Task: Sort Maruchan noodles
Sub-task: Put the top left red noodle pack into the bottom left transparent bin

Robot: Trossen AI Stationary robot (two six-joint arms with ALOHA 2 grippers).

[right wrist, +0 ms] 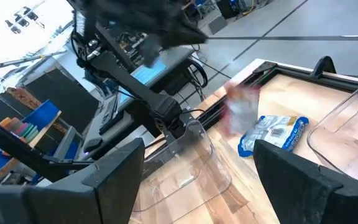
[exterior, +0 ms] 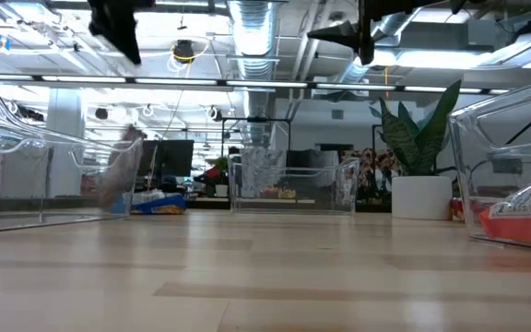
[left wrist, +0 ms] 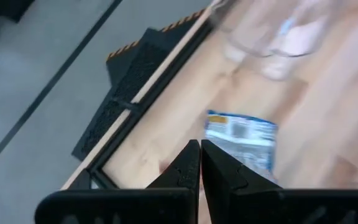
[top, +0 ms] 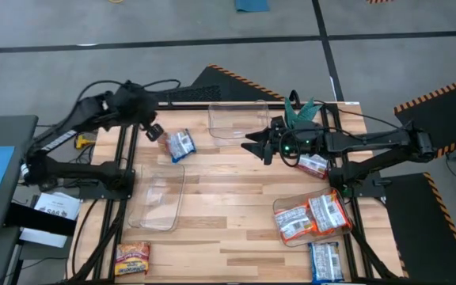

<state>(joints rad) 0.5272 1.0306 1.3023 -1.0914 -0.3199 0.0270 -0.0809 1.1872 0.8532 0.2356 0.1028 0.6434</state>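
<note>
A blue-and-white Maruchan packet (top: 181,145) lies flat on the far left of the table and also shows in the left wrist view (left wrist: 241,134) and the right wrist view (right wrist: 275,134). My left gripper (top: 153,131) hovers just left of it, shut and empty (left wrist: 199,155). My right gripper (top: 260,147) hangs open and empty over the table's middle (right wrist: 197,168). Orange-and-white packets (top: 311,215) lie in the near right bin. A red packet (top: 313,165) lies under the right arm. Another blue packet (top: 325,261) and a yellow-orange packet (top: 132,259) lie at the near edge.
A clear bin (top: 240,120) stands at the far edge, a second (top: 158,198) on the left, and a third (top: 285,234) at the near right. A potted plant (top: 299,111) stands at the far right. A blurred reddish shape (right wrist: 241,109) shows beside the blue packet; what it is cannot be told.
</note>
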